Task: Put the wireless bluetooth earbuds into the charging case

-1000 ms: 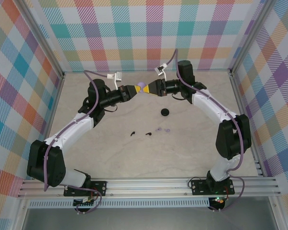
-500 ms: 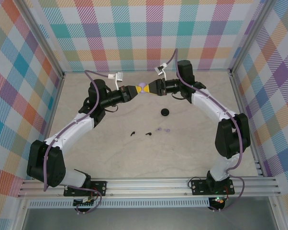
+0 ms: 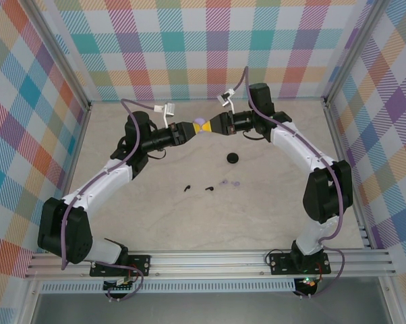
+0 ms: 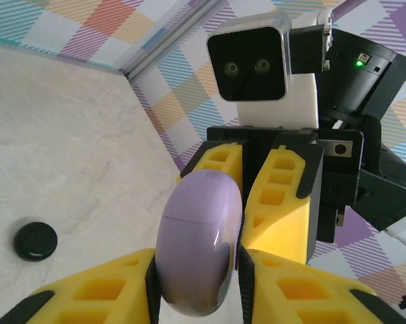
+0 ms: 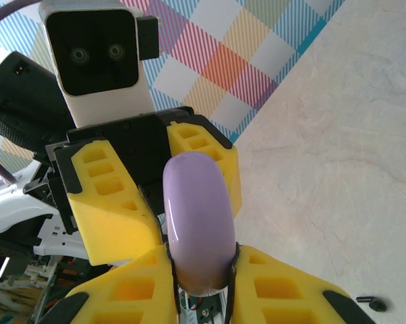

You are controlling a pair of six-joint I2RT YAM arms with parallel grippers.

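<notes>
A pale lilac charging case (image 3: 201, 125), closed, hangs in the air over the back of the table between both grippers. My right gripper (image 3: 208, 125) is shut on it, its pads pressing both flat sides of the lilac case (image 5: 197, 216). My left gripper (image 3: 193, 127) faces it from the other side with its jaws slightly open around the lilac case (image 4: 199, 243); one pad touches, the other stands a sliver off. Two black earbuds (image 3: 187, 187) (image 3: 208, 188) and two lilac earbuds (image 3: 223, 182) (image 3: 235, 182) lie on the table.
A round black case (image 3: 233, 158) sits closed on the table, below the grippers and behind the earbuds. Plaid walls close in the back and both sides. Both arms reach inward from the front rail (image 3: 203, 260).
My right gripper has closed onto the lilac case. My left gripper, shut on the case before, has loosened its jaws. The case has stayed in place.
</notes>
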